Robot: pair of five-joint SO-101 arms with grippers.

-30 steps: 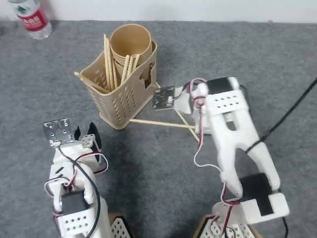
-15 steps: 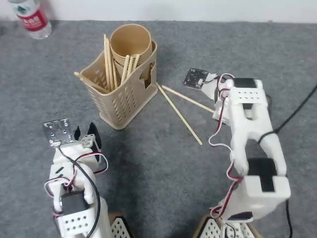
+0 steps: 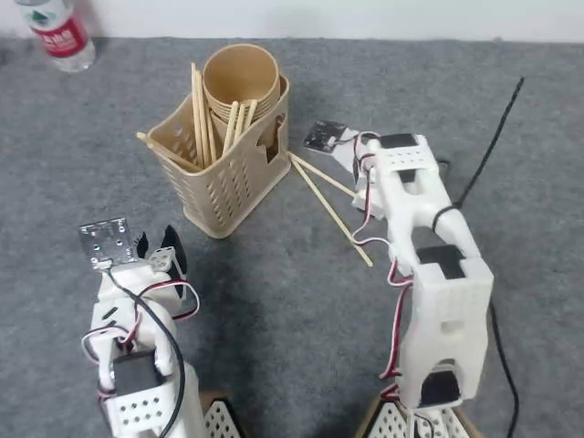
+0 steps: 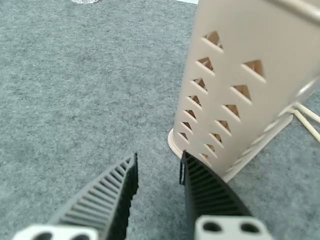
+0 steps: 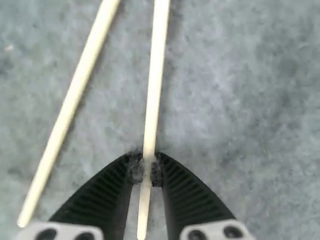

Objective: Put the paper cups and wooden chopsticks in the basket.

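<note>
The basket (image 3: 228, 182) is seen standing upright on the grey, carpet-like worktop (image 3: 292, 319), left of the middle. A stack of paper cups (image 3: 240, 78) is nested at its far end, mouth up, and the standing chopsticks (image 3: 198, 109) are leant beside the stack in the nearer part, their tips poking above the rim.

Two more sticks are left lying flat on the worktop just to the right of the basket, their far ends close together near its foot and their near ends spread apart. The gripped chopstick (image 5: 154, 90) is pinched between the fingertips of the right gripper (image 5: 143, 165) — the jaws are drawn almost together, with only the stick's width between them, and the tips are pressed down at the carpet. The stick is caught near one end, with most of its length running out ahead of the fingers. The loose chopstick (image 5: 75, 110) is laid alongside at a slight angle, apart from the jaws and untouched.

The left gripper (image 4: 157, 162) is held low over the worktop on the near side of the basket, pointed at its lower corner but clear of it. Its jaws are parted by a narrow gap, and nothing is held in them.

A plastic bottle (image 3: 57, 32) is placed at the far left corner, well apart from everything else.
</note>
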